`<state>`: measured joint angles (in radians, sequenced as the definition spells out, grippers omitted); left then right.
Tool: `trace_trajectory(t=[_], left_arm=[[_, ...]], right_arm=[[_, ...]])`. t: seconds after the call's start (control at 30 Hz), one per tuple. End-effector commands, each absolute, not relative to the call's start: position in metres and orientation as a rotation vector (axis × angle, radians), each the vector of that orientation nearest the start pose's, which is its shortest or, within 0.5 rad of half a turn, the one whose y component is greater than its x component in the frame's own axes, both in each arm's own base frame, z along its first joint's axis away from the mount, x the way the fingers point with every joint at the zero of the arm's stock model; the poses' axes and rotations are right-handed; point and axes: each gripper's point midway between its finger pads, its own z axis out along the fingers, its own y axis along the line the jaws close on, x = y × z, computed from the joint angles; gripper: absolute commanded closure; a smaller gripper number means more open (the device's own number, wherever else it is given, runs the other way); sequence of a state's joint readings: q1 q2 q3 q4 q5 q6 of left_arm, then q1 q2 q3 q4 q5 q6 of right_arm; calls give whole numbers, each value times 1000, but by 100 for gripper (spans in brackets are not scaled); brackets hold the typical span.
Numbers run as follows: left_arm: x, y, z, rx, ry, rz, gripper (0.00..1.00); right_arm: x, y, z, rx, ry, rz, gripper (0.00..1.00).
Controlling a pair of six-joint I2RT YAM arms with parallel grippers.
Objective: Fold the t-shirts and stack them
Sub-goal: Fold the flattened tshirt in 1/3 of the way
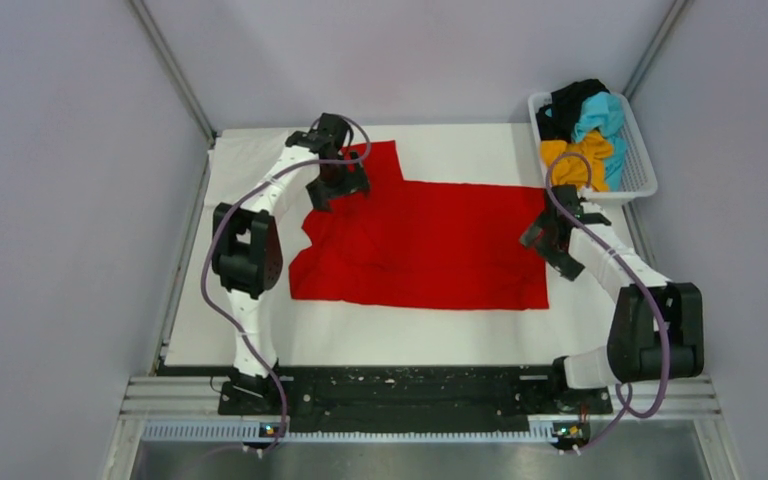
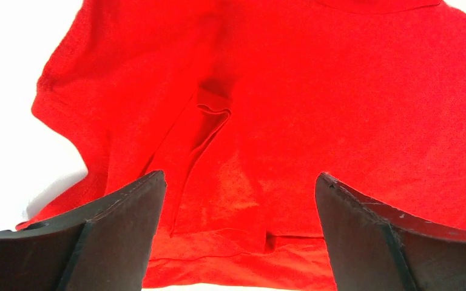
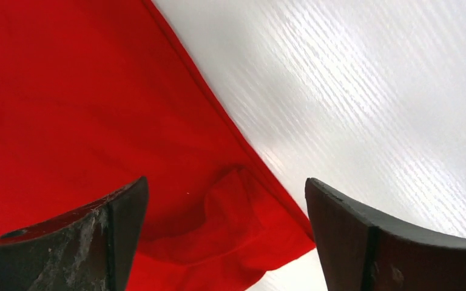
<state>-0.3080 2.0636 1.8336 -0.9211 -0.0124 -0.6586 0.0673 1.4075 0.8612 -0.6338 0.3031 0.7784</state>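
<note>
A bright red t-shirt (image 1: 430, 245) lies spread across the white table, one sleeve reaching toward the far left. My left gripper (image 1: 338, 188) hovers over its far-left part near the sleeve, jaws wide apart, with only creased red cloth (image 2: 236, 182) below them. At the shirt's right edge, my right gripper (image 1: 550, 240) stands open above a rumpled corner (image 3: 230, 224) of the cloth. Neither gripper holds anything. More t-shirts, black (image 1: 572, 100), turquoise (image 1: 603, 118) and orange-yellow (image 1: 575, 160), are bunched in the basket.
A white mesh basket (image 1: 642, 172) stands at the far right corner of the table (image 1: 380, 335). Grey walls enclose the left, back and right sides. The arm bases sit on the black rail (image 1: 410, 385) at the near edge.
</note>
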Motion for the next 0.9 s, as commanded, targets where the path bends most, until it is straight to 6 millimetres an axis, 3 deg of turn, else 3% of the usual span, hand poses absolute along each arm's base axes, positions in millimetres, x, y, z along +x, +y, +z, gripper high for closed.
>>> trace_trajectory(t=[0.0,0.1,0.2,0.37,0.47,0.6,0.8,0.87], left_arm=[[436,-152,151,-478,2643,-228,1],[419,-150,170,-484,2602,-276,1],[385,-154,164,-474,2608,-382,1],[341,-162,137,-463,2606,-559,1],[325,-168,117,-494,2633,-634,1],[315,-170,90,-536,2644,-664,1],[304,-160,58,-594,2666,-612,1],[299,-153,48,-620,2675,-584,1]], right_arm=[[312,-18,106,930,2337,-160,1],[313,7,122,771,2354,25,1],[298,55,123,575,2412,311,1],[260,107,106,399,2479,487,1],[255,120,88,407,2500,521,1],[277,103,70,451,2460,364,1],[341,58,82,546,2293,78,1],[353,39,74,616,2286,34,1]])
